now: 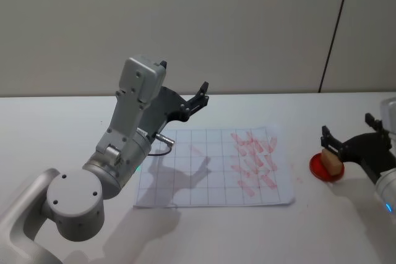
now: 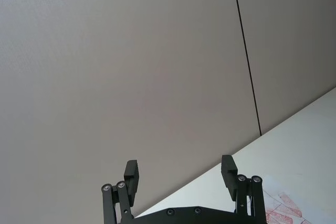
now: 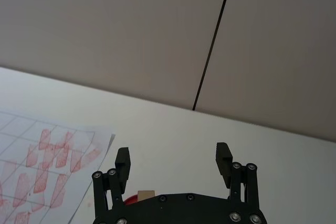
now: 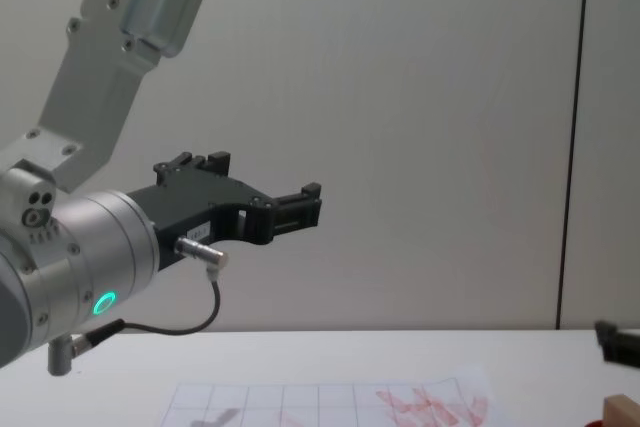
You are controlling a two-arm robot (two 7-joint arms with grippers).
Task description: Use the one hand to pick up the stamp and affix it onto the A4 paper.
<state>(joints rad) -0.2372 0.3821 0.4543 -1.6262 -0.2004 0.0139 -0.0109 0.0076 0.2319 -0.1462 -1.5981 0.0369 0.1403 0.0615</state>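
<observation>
One A4 paper (image 1: 213,167) lies flat near the middle of the white surface (image 1: 55,134), printed with a faint grey grid and carrying a cluster of red ink marks (image 1: 255,159) on its right half. One stamp (image 1: 331,162), a small light-brown wooden block, sits on a round red pad (image 1: 317,166) near the right edge of the surface, apart from the paper. From the head view, the right gripper (image 1: 346,135) is above and near the stamp, its black fingers spread but not around the block. The right wrist view adds that the fingers (image 3: 122,162) stand wide apart, with a sliver of the block and red pad just behind them and the paper's inked corner off to one side. The left gripper (image 1: 182,81) is raised well above the paper's far-left corner, fingers spread and holding nothing. The chest view shows, from the side, how high the left gripper hangs over the surface, with the stamp's top peeking in at the lower right corner.
</observation>
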